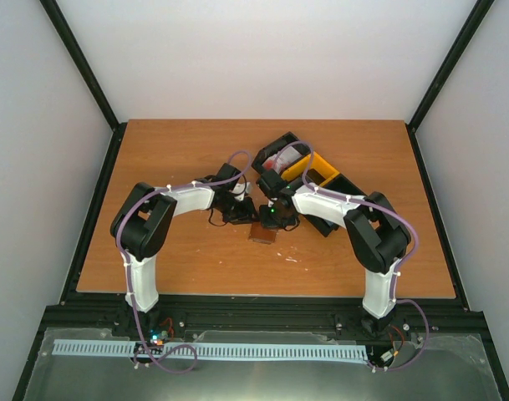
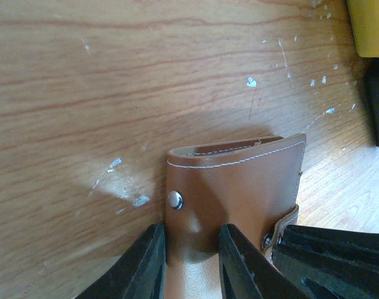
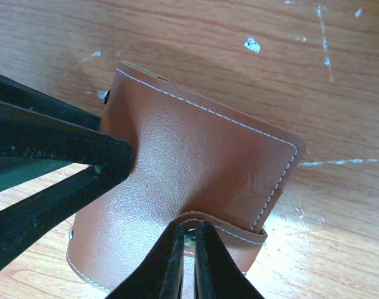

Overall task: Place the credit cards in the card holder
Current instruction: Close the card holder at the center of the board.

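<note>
The brown leather card holder [image 1: 262, 233] lies near the table's middle, between both grippers, folded shut. In the left wrist view my left gripper [image 2: 192, 240] grips the card holder [image 2: 239, 180] at its edge beside a snap stud, and the leather bulges between the fingers. In the right wrist view my right gripper [image 3: 189, 232] is pinched nearly shut on the snap tab [image 3: 233, 227] of the card holder [image 3: 201, 156]. Something white and red [image 1: 277, 159], perhaps credit cards, lies in the black bin; it is too small to tell.
A black bin [image 1: 275, 154] and a yellow bin [image 1: 317, 171] stand just behind the right arm, close to the grippers. The yellow bin's corner [image 2: 368, 28] shows in the left wrist view. The wooden table [image 1: 170, 159] has white scuff marks.
</note>
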Controlling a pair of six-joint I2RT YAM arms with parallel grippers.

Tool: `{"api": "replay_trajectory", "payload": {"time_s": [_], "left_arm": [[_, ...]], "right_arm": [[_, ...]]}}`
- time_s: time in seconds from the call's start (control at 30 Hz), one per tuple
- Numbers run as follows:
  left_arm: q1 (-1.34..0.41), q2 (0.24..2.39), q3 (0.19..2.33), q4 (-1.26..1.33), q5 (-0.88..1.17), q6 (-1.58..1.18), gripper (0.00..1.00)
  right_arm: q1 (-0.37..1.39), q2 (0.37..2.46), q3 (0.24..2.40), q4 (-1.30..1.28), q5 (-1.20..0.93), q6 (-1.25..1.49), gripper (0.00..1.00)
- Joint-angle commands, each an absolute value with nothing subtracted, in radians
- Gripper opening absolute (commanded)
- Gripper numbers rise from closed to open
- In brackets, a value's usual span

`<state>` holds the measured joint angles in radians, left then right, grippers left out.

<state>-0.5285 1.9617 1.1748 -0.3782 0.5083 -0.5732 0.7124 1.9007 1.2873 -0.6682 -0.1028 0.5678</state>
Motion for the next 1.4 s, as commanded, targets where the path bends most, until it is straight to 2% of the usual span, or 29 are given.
{"api": "replay_trajectory", "payload": {"time_s": [0.0,1.37], "left_arm": [[-0.543,2.055,1.137,-0.467,0.422,-0.551,0.26],[-0.54,2.061,1.141,-0.471,0.424,-0.545,0.25]], "right_arm": [[0.719,1.93,1.269,-0.669,-0.105,0.565,0.07],[0.747,2.091,1.306,-0.701,-0.056,0.567,0.04]]}}
